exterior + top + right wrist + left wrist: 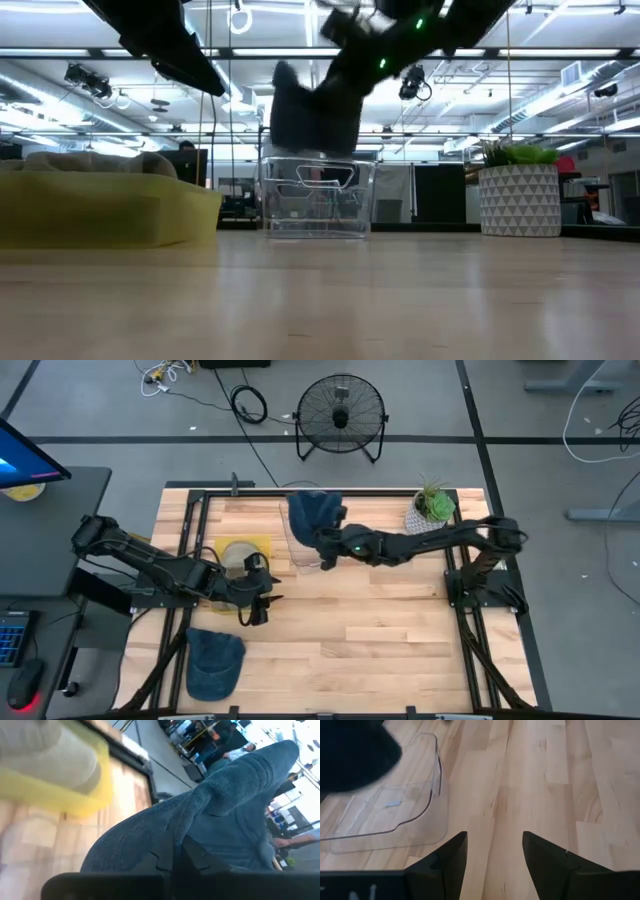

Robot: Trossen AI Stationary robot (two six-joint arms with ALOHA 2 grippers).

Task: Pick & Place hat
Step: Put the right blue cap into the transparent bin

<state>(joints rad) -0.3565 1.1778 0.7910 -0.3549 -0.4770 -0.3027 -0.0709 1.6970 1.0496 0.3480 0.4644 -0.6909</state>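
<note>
High view gave me the layout: nearest lay a second blue cloth cap at the table's near left. Farther in, my left gripper hovered empty, fingers parted, over bare wood. Beyond it, my right gripper was clamped on the soft blue fabric hat, hanging above the clear plastic bin. I judged the hat light and floppy, sagging around the pinch; a bunched fold or the stiffer brim seemed the safest hold.
</note>
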